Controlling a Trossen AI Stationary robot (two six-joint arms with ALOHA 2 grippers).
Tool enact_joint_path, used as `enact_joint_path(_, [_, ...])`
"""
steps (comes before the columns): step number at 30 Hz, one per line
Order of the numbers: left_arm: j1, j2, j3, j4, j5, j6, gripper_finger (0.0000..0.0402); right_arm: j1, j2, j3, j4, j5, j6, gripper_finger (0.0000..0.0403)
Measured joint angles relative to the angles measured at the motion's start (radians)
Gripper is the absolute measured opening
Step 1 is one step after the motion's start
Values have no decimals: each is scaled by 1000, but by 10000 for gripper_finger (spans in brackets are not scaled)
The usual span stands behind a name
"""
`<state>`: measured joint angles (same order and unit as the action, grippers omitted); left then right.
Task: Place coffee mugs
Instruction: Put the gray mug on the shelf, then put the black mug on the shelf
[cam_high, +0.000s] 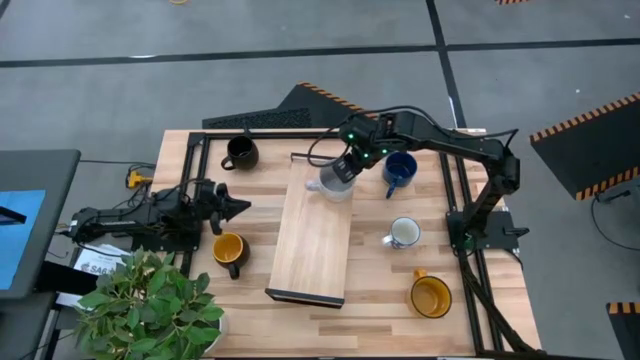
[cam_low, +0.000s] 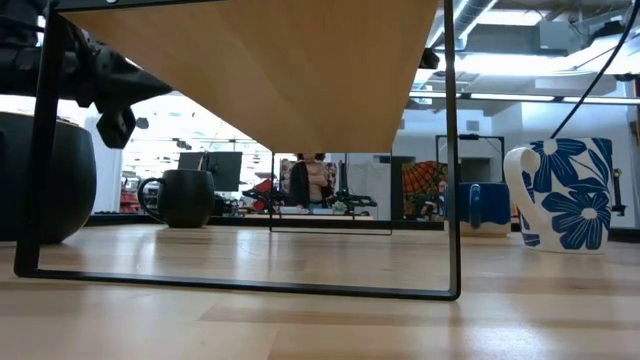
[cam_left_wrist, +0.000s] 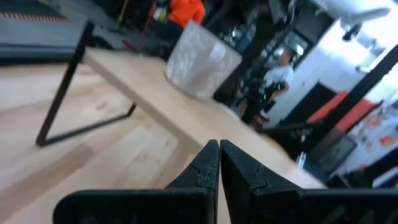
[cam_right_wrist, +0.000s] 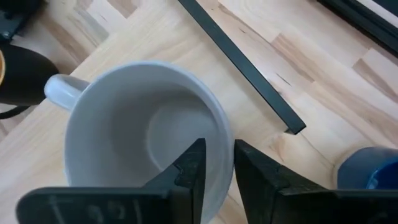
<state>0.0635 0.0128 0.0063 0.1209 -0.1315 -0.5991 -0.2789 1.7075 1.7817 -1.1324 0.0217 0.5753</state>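
The pale grey mug (cam_high: 335, 184) is at the far end of the raised wooden board (cam_high: 312, 245), and my right gripper (cam_right_wrist: 217, 149) is at its rim from above, part open. The left wrist view shows that mug (cam_left_wrist: 202, 59) on the board top. A black mug (cam_high: 240, 152) stands by the far left corner, a dark blue mug (cam_high: 400, 170) right of the board, a white flowered mug (cam_high: 404, 233) nearer, and yellow-orange mugs (cam_high: 229, 250) (cam_high: 430, 296) stand on either side. My left gripper (cam_high: 235, 207) is moving, shut, left of the board. My right gripper straddles the pale grey mug's rim (cam_right_wrist: 222, 155) without gripping it, on the side opposite the handle (cam_right_wrist: 59, 90). One finger (cam_right_wrist: 189, 165) is inside the cup and the other (cam_right_wrist: 255, 171) outside. The fingers come from above, pointing down. The mug is upright; whether its base rests on the board, I cannot tell.
The board stands on thin black legs (cam_low: 452, 150), with open space beneath it. A potted plant (cam_high: 150, 305) sits at the near left corner. A black frame (cam_high: 205, 140) runs along the table's edges. People and equipment show in the room beyond (cam_low: 315, 180).
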Motion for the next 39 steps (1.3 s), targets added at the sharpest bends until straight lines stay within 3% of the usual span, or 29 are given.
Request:
enact_joint_path(7, [0,0,77,-6,-133,40,30,-37,-70,0,-22,-24,-32,111])
enact_joint_path(14, [25,100,235,-113,-229,15,133,-92,-208,0,4,-22,-35,112])
enact_joint_path(19, [91,331,452,-241,-241,46,207,-120,-289,0,41,20,-38,112])
enact_joint_path(23, [186,572,684,-521,-242,103,241,-137,-325,0,60,30,-56,113])
enact_joint_path(26, [300,766,865,-743,-229,167,248,-143,-340,0,65,30,-64,113])
enact_joint_path(30, [470,1011,1043,-956,-123,292,249,-143,-341,0,64,30,-90,113])
enact_joint_path(33, [566,1169,1125,-1016,-49,383,249,-141,-336,0,64,30,-108,113])
enact_joint_path(39, [679,1409,1242,-1114,-33,434,249,-140,-321,-2,64,30,-112,113])
